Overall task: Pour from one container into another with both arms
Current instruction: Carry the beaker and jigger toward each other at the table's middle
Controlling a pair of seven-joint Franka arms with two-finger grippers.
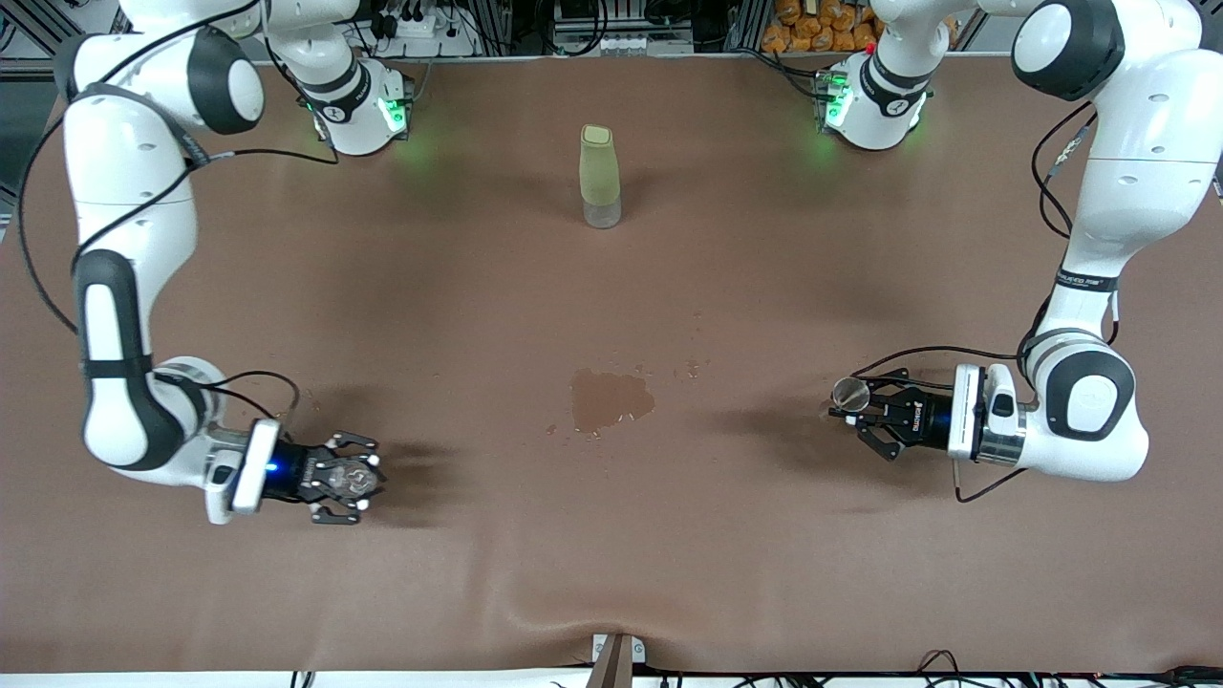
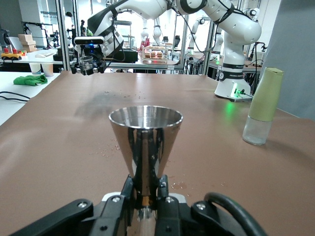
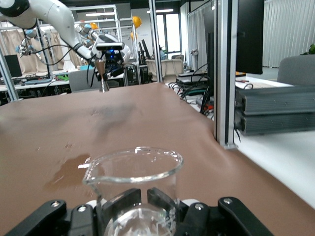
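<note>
Upright clear cup (image 3: 134, 179) and upright silver jigger (image 2: 145, 142), each held above the table.

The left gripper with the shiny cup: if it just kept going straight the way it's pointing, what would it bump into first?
Probably the right gripper holding the clear cup. The left gripper, shut on the jigger, points along bare table toward it. The green bottle stands off to one side.

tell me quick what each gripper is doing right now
Left gripper: shut on the metal jigger, held upright.
Right gripper: shut on the clear cup, held upright.
</note>
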